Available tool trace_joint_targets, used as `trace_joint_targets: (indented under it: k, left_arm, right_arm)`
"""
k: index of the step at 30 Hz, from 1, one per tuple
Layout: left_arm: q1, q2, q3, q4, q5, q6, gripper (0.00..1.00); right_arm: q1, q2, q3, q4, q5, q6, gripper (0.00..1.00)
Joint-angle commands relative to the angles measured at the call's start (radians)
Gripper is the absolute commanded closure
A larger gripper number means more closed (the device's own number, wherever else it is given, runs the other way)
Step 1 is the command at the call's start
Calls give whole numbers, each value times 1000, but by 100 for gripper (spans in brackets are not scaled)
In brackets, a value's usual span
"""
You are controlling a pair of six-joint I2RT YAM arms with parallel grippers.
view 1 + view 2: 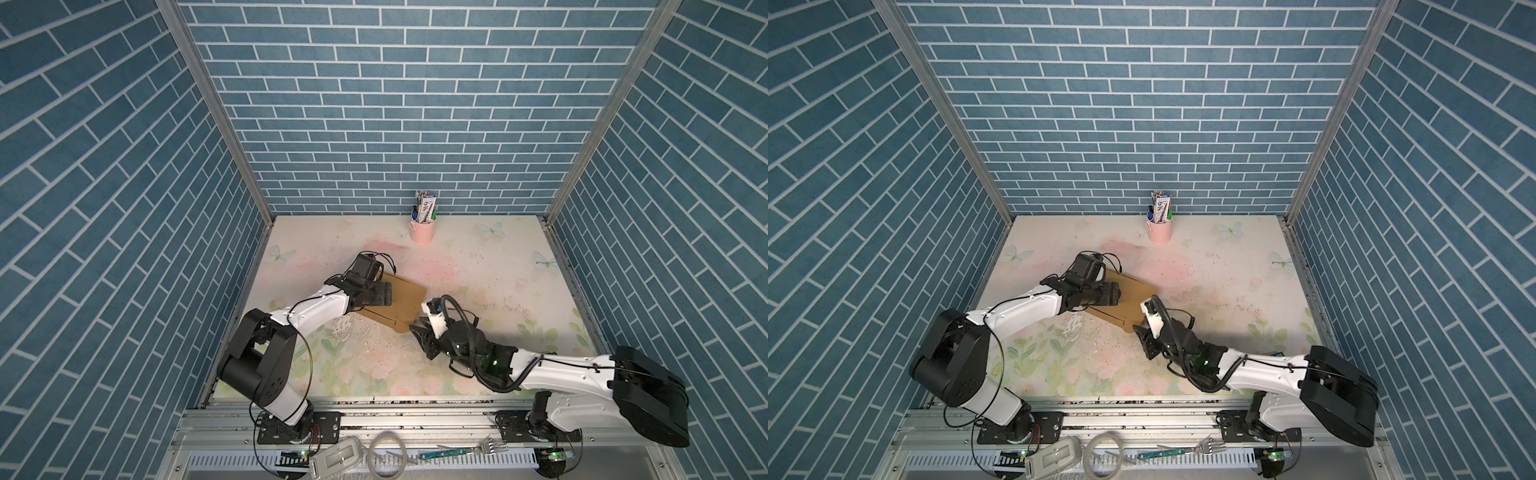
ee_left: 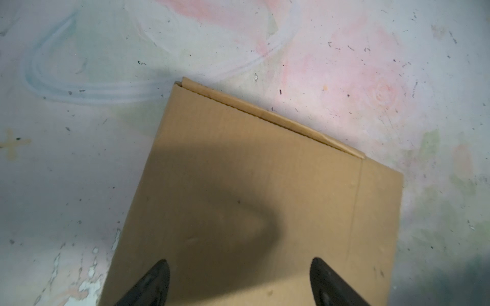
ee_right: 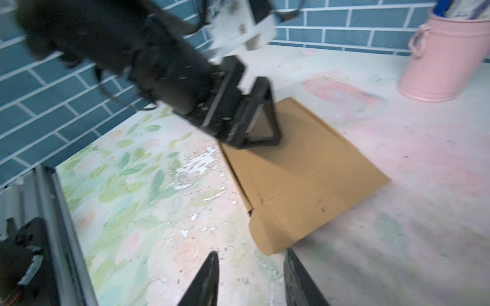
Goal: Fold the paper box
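Left wrist view shows the left gripper (image 2: 241,282) with its jaws wide apart above the paper box (image 2: 265,185), with nothing clamped between them. Right wrist view shows the right gripper (image 3: 250,254) with its jaws partly apart and empty, and the rounded near corner of the paper box just ahead. In both top views the paper box lies on the flowered desk (image 1: 478,270), left of centre, between the two grippers. A pink cup (image 1: 422,232) stands well apart by the back wall.

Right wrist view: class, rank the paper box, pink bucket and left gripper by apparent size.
1. paper box
2. left gripper
3. pink bucket, cut off by the frame.
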Motion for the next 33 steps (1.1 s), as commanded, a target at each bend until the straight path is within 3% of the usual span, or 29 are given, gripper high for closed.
trace_joint_targets:
  k: [1,6,12,16,20,26,33]
  left_arm:
    - [-3,-117,14,-96,-9,-30,15]
    - [15,-294,-90,-170,-48,-69,16]
    - [1,-445,-243,-250,-16,-123,21]
    - [-12,-510,-346,-297,-29,-147,22]
    - [-11,-438,-372,-264,-43,-146,22]
    - [1,-167,-243,-160,-36,-104,22]
    - [109,-2,-117,-135,9,-39,22]
  right_arm:
    - [-124,-24,93,-253,-91,49,58]
    - [-267,125,249,-341,-195,4,58]
    - [-353,347,462,-409,-271,-31,58]
    - [-386,404,521,-394,-325,-32,58]
    - [-400,453,582,-414,-328,-54,58]
    - [-425,552,709,-512,-335,-117,58]
    - [-432,662,870,-639,-336,-184,58]
